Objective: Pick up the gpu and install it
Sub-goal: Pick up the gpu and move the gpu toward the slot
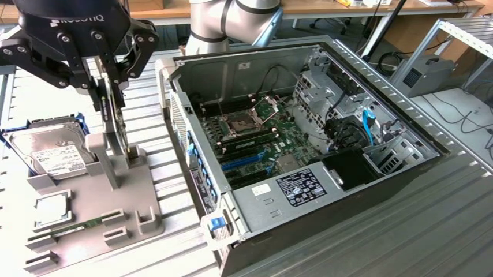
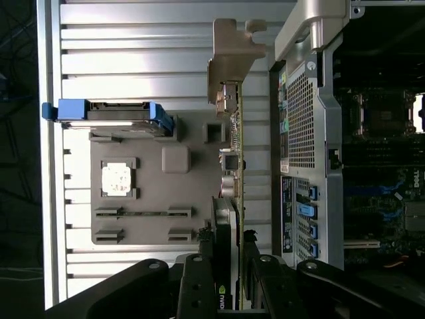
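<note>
While the end effector (image 1: 110,86) clamps the gpu (image 1: 117,127) by its top edge, the card hangs upright above the grey holder (image 1: 115,202) beside the computer case (image 1: 262,199); a straight, steady carry should avoid snagging.

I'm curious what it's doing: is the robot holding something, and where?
The gripper sits around the gpu's top edge; the gpu hangs above a gray holder. The gripper holds it.
</note>
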